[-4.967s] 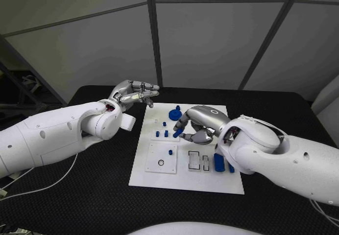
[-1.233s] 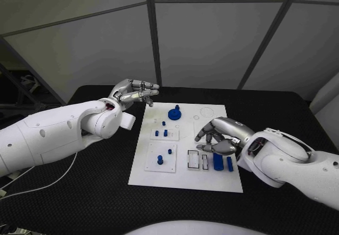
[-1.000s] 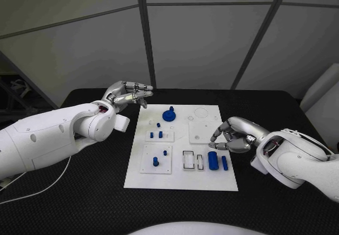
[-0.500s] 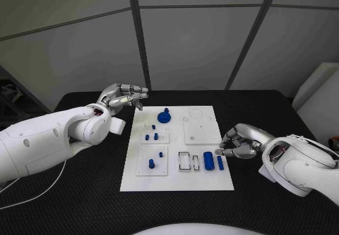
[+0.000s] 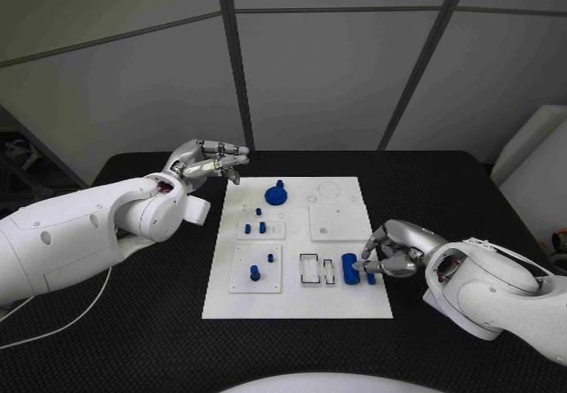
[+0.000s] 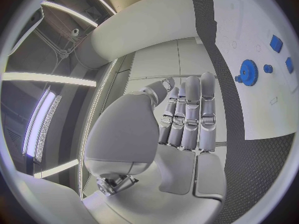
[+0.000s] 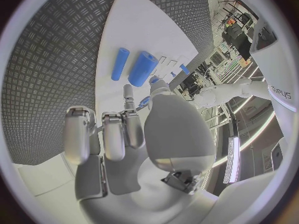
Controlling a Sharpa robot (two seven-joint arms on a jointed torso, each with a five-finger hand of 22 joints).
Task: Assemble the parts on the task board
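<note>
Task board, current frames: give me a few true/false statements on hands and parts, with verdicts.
1. The right hand is beside the two blue cylinders on the task board. True.
2. The left hand is holding the blue gear. False: it holds nothing, raised off the board's far left corner.
3. The gear lies at the board's far end. True.
4. The two cylinders stand upright in holes. False: they lie flat, side by side.
</note>
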